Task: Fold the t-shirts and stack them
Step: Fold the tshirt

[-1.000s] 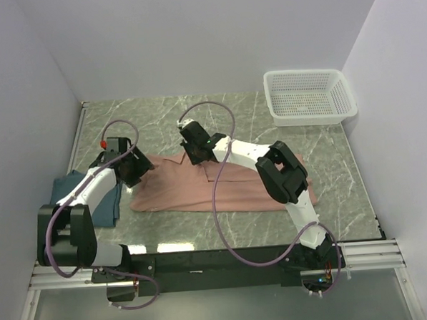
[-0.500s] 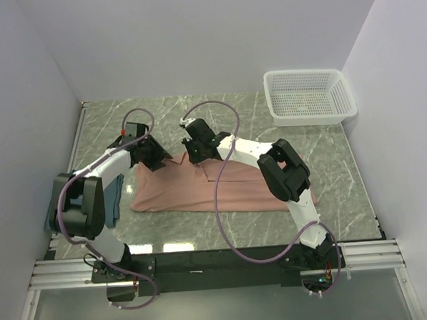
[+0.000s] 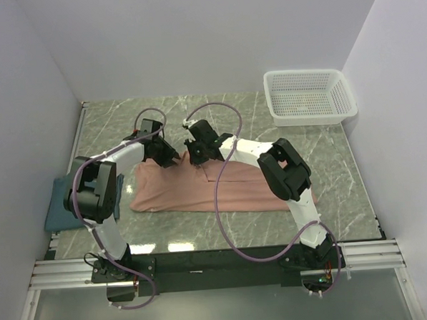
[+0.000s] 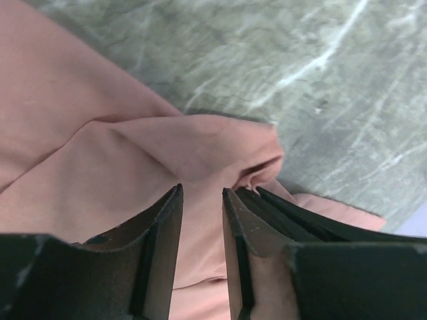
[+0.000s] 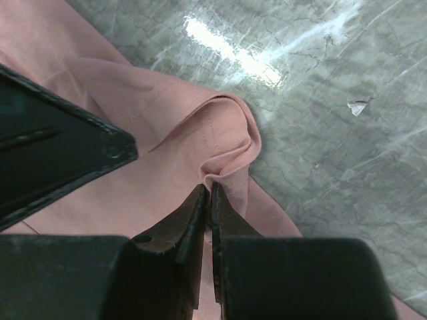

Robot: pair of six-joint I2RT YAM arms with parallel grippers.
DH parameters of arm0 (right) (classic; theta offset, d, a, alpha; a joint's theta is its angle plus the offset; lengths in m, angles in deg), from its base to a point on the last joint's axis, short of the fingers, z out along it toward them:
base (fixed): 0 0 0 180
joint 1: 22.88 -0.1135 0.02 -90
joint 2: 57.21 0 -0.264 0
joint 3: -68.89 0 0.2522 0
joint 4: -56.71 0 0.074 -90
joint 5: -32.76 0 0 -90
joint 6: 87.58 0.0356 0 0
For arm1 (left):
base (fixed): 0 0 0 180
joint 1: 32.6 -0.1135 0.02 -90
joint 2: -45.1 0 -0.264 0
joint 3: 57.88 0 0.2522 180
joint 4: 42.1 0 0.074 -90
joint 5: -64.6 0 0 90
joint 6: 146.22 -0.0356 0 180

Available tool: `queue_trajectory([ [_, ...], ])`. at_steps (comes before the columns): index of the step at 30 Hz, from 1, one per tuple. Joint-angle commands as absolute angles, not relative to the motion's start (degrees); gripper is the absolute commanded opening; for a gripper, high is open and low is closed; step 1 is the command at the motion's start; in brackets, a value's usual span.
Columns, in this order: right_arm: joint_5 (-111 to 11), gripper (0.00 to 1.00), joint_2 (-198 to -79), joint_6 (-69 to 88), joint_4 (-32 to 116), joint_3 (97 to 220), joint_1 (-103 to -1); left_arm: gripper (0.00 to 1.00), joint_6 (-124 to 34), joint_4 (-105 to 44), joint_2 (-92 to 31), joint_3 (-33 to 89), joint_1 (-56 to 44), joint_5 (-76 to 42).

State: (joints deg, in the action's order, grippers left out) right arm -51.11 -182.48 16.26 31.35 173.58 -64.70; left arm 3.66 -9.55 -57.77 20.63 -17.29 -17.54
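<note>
The salmon-pink t-shirt (image 3: 222,188) lies spread across the middle of the marble table. Its far edge is bunched into a fold (image 4: 220,143). My left gripper (image 3: 167,157) is at that far edge, left of the fold; its jaws (image 4: 201,192) stand a little apart, open, with pink cloth between and under them. My right gripper (image 3: 197,155) is close beside it and is shut on a ribbed hem fold (image 5: 230,157) of the pink shirt, fingertips (image 5: 208,188) pinched together. The dark teal t-shirt (image 3: 58,211) lies at the table's left edge, with neither gripper near it.
A white mesh basket (image 3: 309,95) stands at the far right corner. Bare marble table (image 3: 125,121) lies beyond the shirt's far edge. Walls enclose the left, back and right sides. The two grippers sit only a few centimetres apart.
My left arm swung right, from near the teal shirt to the pink shirt's far edge, and its jaws narrowed. The right gripper barely moved and kept its pinch.
</note>
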Motion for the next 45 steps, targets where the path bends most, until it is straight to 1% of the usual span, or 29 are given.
queue_trajectory([
  [1, -50.03, 0.04, -179.11, 16.75, 33.54, 173.26, -64.1, 0.36, 5.22, -8.21, -58.52, 22.32, -16.69, -20.3],
  [9, -49.68, 0.04, -179.55, 17.01, 33.81, 173.09, -63.84, 0.4, 4.96, -10.75, -61.15, 22.67, -15.72, -21.54],
  [14, -49.59, 0.04, -179.73, 17.1, 33.72, 173.09, -63.84, 0.4, 4.87, -10.67, -62.74, 23.46, -15.63, -21.27],
  [17, -49.15, 0.04, -179.73, 16.83, 33.46, 173.26, -63.75, 0.37, 4.78, -10.67, -62.47, 23.73, -15.55, -21.71],
  [18, -49.15, 0.04, -179.73, 16.66, 33.28, 173.35, -63.66, 0.36, 4.52, -10.5, -62.39, 23.9, -15.55, -21.97],
  [21, -49.06, 0.04, -179.64, 16.48, 33.02, 173.53, -63.66, 0.27, 3.99, -10.05, -61.95, 24.52, -15.55, -22.59],
  [23, -49.24, 0.04, -179.55, 16.39, 33.02, 173.27, -63.75, 0.24, 3.81, -9.79, -61.68, 24.69, -15.55, -23.2],
  [24, -49.15, 0.04, -179.46, 16.31, 32.93, 173.35, -63.66, 0.2, 3.55, -9.79, -61.6, 24.69, -15.55, -23.21],
  [29, -49.06, 0.04, -179.29, 16.22, 32.75, 173.35, -63.66, 0.15, 3.29, -10.14, -61.86, 24.78, -15.55, -23.29],
  [30, -49.15, 0.04, -179.29, 16.04, 32.75, 173.35, -63.66, 0.1, 2.94, -9.97, -61.95, 24.96, -15.55, -23.29],
  [33, -49.15, 0.04, -179.03, 15.78, 32.14, 173.61, -63.75, 0.01, 1.8, -9.0, -61.95, 25.66, -15.63, -23.99],
  [40, -51.43, 0.03, -176.83, 13.41, 29.77, 173.44, -63.93, 0.01, -0.93, -7.07, -57.56, 24.96, -17.39, -25.23],
  [45, -53.8, 0.04, -175.25, 11.12, 25.46, 174.49, -64.45, 0.01, -4.53, -4.43, -56.06, 25.92, -20.02, -24.62],
])
